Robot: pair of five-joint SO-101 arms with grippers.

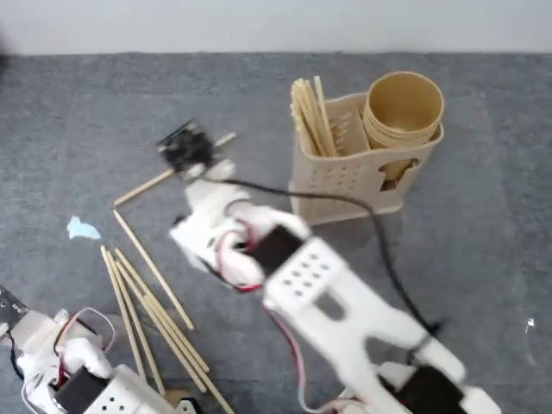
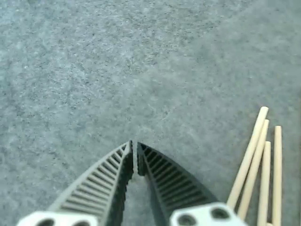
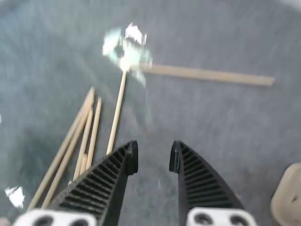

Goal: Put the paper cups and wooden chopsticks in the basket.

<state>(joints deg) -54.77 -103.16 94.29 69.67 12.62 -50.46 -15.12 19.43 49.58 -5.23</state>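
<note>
The beige basket stands at the back right and holds upright wooden chopsticks and stacked paper cups. Several loose chopsticks lie fanned at the front left, with one more further back. My right gripper hovers short of that far chopstick. Its own view shows the right gripper open and empty above the carpet, with the chopsticks beside it. My left gripper is shut on nothing, low over bare carpet, and chopstick ends lie off to one side.
A grey carpet covers the table. A small pale blue paper scrap lies at the left and also appears as the scrap ahead of the right gripper. The left arm sits at the front left corner. A black cable trails beside the basket.
</note>
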